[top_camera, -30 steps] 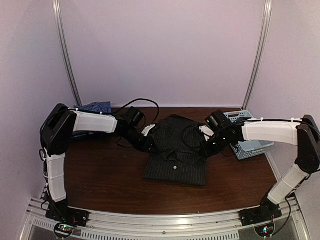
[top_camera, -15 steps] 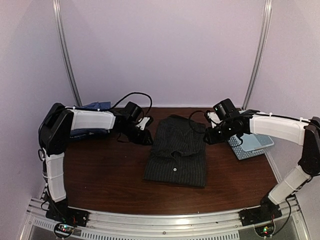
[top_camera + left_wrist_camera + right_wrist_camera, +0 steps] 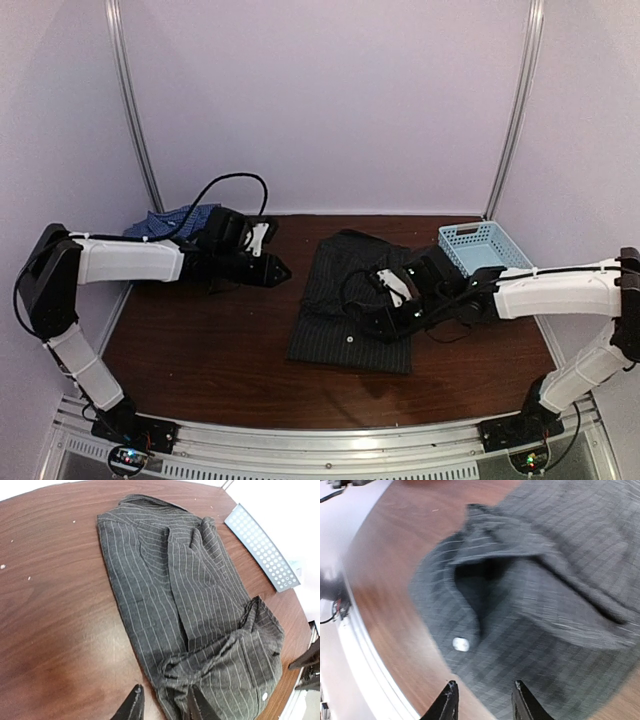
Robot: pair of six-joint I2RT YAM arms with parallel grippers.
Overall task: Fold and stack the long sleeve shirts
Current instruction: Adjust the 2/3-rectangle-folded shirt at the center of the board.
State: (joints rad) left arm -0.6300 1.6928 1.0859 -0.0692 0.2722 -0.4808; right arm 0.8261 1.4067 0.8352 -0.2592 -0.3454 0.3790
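Note:
The black pinstriped long sleeve shirt (image 3: 350,310) lies folded at the middle of the table, collar end near the front, a white button (image 3: 461,644) showing. The blue checked shirt (image 3: 178,217) lies folded at the back left, partly behind the left arm. My left gripper (image 3: 283,270) is open, a little left of the black shirt. In the left wrist view the left gripper (image 3: 165,707) has its fingers over the black shirt's (image 3: 190,605) near edge, holding nothing. My right gripper (image 3: 368,322) hovers open above the shirt's near half; the right wrist view of the right gripper (image 3: 485,702) is blurred.
A light blue plastic basket (image 3: 485,250) stands at the back right, its rim (image 3: 262,547) also in the left wrist view. Bare brown table (image 3: 220,350) lies left of and in front of the shirt. Purple walls with metal posts close off the back.
The left arm has drawn back leftward off the black shirt. The right arm swung from the shirt's back right corner to over its near half. Both grippers opened wider.

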